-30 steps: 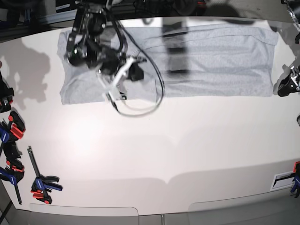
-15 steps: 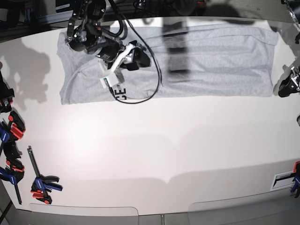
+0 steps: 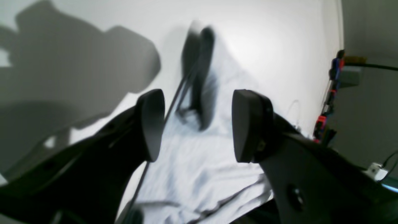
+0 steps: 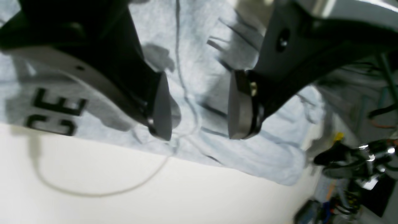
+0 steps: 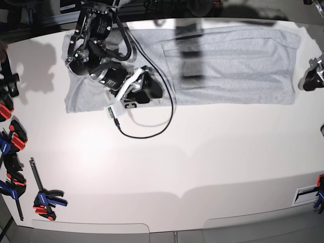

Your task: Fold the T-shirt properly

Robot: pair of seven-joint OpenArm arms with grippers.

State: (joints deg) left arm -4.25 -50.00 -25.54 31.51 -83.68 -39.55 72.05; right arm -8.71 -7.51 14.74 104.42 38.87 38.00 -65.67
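On the table (image 5: 202, 152), one T-shirt (image 5: 233, 66), perhaps four clamps (image 5: 45, 198).

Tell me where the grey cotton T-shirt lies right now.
In the base view, the light heather-grey cotton T-shirt lies spread along the white table's far edge, with the open right gripper over its left end.

Bright overhead light whitens the table (image 5: 202, 152), with soft glare toward its left side and arm shadows at the far-left corner. The base view bows at its edges. Both wrist views are blurred, their dark pincer fingers (image 3: 252, 124) soft-edged.
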